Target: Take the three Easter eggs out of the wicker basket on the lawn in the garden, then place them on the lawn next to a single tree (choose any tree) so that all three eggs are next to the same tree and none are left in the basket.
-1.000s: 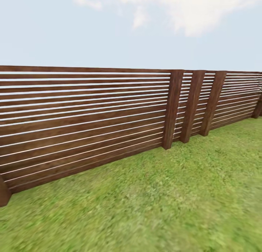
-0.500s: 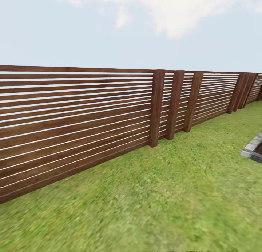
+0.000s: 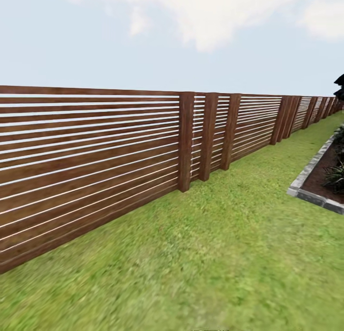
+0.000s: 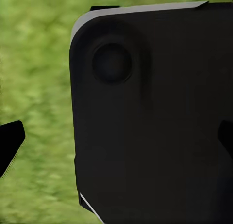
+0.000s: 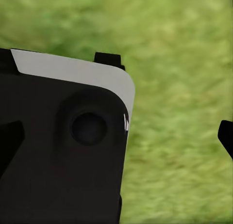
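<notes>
The lawn (image 3: 215, 254) spreads as mottled green grass from the foreground to the garden's dark brown slat fence (image 3: 95, 149). The Easter eggs, the wicker basket and the tree are out of view. In the left wrist view my left gripper (image 4: 116, 146) is open, one dark fingertip (image 4: 9, 141) at each side edge, nothing between them, with a black panel of my own body (image 4: 155, 117) and grass behind. In the right wrist view my right gripper (image 5: 116, 146) is likewise open and empty over grass (image 5: 179, 49), one fingertip (image 5: 226, 136) showing against the green.
The fence runs diagonally from near left to far right, with a cluster of three posts (image 3: 208, 135) in the middle. A grey stone-edged planting bed (image 3: 306, 176) with dark soil and plants (image 3: 336, 176) lies at the right. Dark foliage (image 3: 340, 85) peeks in above it.
The head camera has turned to the right: the fence posts sit further left in the picture and the stone-edged bed has come into view at the right.
</notes>
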Controlling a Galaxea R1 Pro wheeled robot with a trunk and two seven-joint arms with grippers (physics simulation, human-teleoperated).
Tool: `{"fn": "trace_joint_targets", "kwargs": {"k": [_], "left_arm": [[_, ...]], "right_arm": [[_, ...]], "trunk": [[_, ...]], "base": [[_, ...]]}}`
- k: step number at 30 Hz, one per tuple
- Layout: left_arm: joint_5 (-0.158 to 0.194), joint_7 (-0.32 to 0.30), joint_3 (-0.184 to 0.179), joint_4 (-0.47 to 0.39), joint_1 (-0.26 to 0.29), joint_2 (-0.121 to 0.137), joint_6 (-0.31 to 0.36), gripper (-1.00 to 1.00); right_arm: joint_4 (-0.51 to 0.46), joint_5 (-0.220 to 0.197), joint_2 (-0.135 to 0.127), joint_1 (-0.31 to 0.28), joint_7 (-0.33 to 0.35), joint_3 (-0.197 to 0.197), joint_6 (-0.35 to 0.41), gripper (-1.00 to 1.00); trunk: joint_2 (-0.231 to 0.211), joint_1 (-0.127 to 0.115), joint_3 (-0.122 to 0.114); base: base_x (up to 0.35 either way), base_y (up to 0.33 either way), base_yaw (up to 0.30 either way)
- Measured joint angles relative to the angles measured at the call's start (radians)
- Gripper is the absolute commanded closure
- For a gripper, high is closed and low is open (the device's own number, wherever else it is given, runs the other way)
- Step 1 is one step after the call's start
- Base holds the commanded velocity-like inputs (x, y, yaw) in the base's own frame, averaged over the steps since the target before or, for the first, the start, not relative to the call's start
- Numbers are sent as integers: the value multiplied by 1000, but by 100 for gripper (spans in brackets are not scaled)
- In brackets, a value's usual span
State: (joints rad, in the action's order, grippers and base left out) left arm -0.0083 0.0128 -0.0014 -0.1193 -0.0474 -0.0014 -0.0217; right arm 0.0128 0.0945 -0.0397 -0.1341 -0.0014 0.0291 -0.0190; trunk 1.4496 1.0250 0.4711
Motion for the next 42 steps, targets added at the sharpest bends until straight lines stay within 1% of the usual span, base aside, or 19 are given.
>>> {"fn": "trace_joint_targets", "kwargs": {"k": [42], "left_arm": [[0, 0, 0, 0, 0, -1, 0, -100]], "right_arm": [[0, 0, 0, 0, 0, 0, 1, -100]], "trunk": [[0, 0, 0]], "base": [[0, 0, -270]]}}
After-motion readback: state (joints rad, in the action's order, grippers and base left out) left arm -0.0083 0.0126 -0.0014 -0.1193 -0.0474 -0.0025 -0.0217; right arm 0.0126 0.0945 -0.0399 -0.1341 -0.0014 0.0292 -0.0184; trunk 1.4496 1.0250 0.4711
